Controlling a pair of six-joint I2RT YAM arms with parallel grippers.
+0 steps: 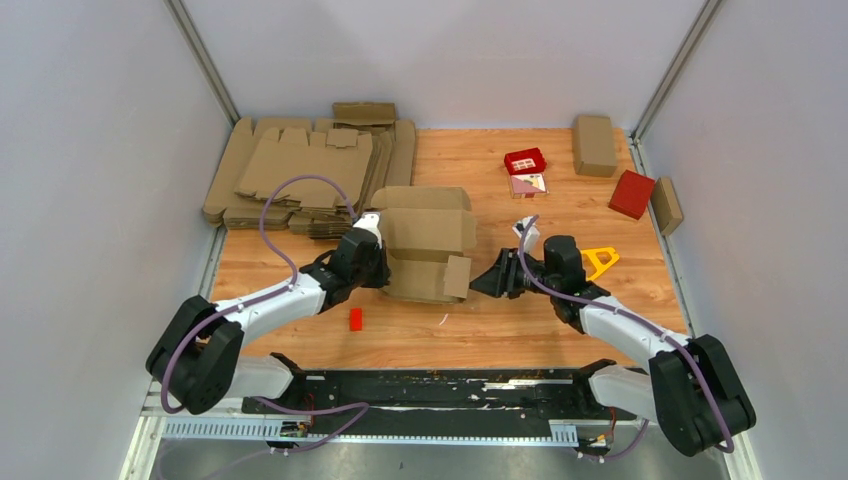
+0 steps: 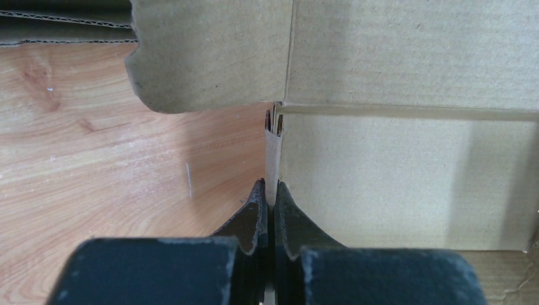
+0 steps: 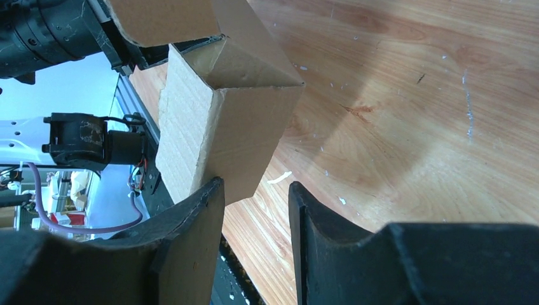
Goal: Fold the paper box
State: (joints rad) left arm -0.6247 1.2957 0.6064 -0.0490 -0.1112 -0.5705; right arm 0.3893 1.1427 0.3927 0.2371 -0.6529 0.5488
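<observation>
- On the middle of the wooden table point(image 1: 560, 330), the paper box point(image 1: 425, 240) is sitting half folded, with its flaps standing up and one small flap hanging at its near right corner.
- At the left side of the box, the left gripper point(image 1: 378, 262) is pinching a thin cardboard edge; in the left wrist view its two fingers point(image 2: 257, 216) are pressing together on this edge of the box point(image 2: 407, 178).
- On the right side, the right gripper point(image 1: 490, 278) is waiting just beside the box, and its jaws are standing apart. In the right wrist view one finger point(image 3: 203, 216) is lying close against a box flap point(image 3: 219, 133), but I cannot tell if it is touching.
- Behind the box, at the far left, a pile of flat cardboard sheets point(image 1: 300, 170) is lying on the table.
- At the far right, a finished brown carton point(image 1: 594, 145), two red boxes point(image 1: 525, 160) point(image 1: 632, 193) and another brown piece point(image 1: 666, 205) are resting.
- Near the right arm, a yellow triangular frame point(image 1: 600, 260) is lying.
- Near the left arm, a small red piece point(image 1: 355, 319) is lying on the wood.
</observation>
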